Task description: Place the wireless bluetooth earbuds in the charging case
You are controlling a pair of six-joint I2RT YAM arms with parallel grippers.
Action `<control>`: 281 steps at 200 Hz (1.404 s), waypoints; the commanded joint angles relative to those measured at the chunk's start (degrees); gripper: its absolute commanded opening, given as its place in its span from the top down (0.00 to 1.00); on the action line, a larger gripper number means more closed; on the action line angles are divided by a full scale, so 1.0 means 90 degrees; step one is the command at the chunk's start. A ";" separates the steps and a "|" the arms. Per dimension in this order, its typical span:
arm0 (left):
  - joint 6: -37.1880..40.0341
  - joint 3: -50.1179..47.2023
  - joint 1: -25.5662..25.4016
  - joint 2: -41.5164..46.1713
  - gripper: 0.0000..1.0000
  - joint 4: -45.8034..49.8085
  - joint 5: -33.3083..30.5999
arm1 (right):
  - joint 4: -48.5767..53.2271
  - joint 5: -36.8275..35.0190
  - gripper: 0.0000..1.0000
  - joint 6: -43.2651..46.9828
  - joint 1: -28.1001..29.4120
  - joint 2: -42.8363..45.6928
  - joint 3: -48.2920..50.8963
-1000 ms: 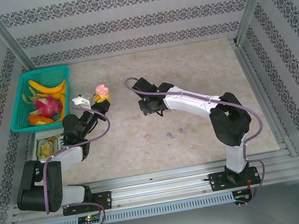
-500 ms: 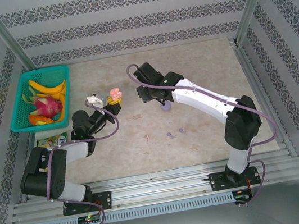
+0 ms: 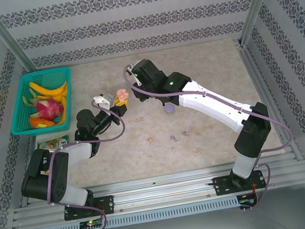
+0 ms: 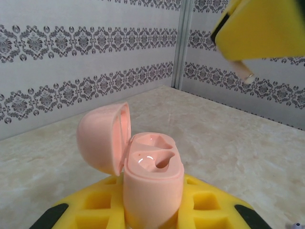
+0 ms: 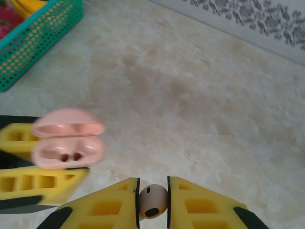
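The right gripper [image 5: 152, 190] is closed almost fully, its yellow jaws pinching a pale pink earbud [image 5: 152, 202] squarely between their tips. It hangs just beside the open pink charging case [image 4: 153, 171]. The left gripper [image 4: 153, 214] clamps that case upright by its base, with the lid tipped back. A round purple case [image 3: 168, 109] lies on the table [image 3: 208, 65] beneath the right arm.

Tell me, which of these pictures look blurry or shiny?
Right wrist view: the pink charging case is smeared by blur, while the earbud is crisp. Left wrist view: the case is sharp, with small glints in its wells. Top external view: even light, faint shadows.
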State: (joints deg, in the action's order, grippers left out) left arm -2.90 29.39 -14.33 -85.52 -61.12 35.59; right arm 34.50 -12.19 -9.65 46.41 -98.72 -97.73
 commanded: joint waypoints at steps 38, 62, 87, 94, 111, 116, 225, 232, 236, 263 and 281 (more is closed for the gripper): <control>0.0075 0.0296 -0.0186 -0.0155 1.00 0.0036 0.0196 | -0.0341 -0.0449 0.79 0.0935 0.0364 -0.0191 -0.0506; -0.0056 0.0322 -0.0185 -0.0199 1.00 -0.0100 0.0256 | -0.0302 -0.0588 0.79 0.1118 0.0480 -0.0353 -0.0676; -0.0212 0.0393 -0.0200 -0.0257 1.00 -0.0216 0.0312 | -0.0209 -0.0761 0.79 0.1231 0.0550 -0.0493 -0.0801; -0.0248 0.0411 -0.0204 -0.0275 1.00 -0.0245 0.0322 | -0.0183 -0.0806 0.79 0.1247 0.0566 -0.0520 -0.0822; -0.0321 0.0449 -0.0200 -0.0312 1.00 -0.0307 0.0352 | -0.0147 -0.0921 0.79 0.1249 0.0590 -0.0562 -0.0830; -0.0339 0.0459 -0.0203 -0.0325 1.00 -0.0314 0.0361 | -0.0142 -0.0970 0.79 0.1248 0.0595 -0.0565 -0.0821; -0.0479 0.0495 -0.0208 -0.0313 1.00 -0.0433 0.0371 | -0.0035 -0.1674 0.79 0.1289 0.0901 -0.0979 -0.1095; -0.0488 0.0503 -0.0210 -0.0313 1.00 -0.0446 0.0363 | -0.0035 -0.1709 0.79 0.1300 0.0907 -0.0992 -0.1094; -0.0497 0.0500 -0.0214 -0.0308 1.00 -0.0454 0.0369 | -0.0035 -0.1726 0.79 0.1292 0.0917 -0.1003 -0.1094; -0.0561 0.0498 -0.0208 -0.0294 1.00 -0.0526 0.0361 | -0.0024 -0.1773 0.79 0.1273 0.0917 -0.1043 -0.1089; -0.0586 0.0520 -0.0213 -0.0275 1.00 -0.0525 0.0371 | -0.0015 -0.1797 0.79 0.1250 0.0917 -0.1053 -0.1068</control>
State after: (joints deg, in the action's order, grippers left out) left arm -6.90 32.40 -15.40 -88.38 -62.13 37.52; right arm 33.69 -26.20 1.50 54.17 -107.55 -105.93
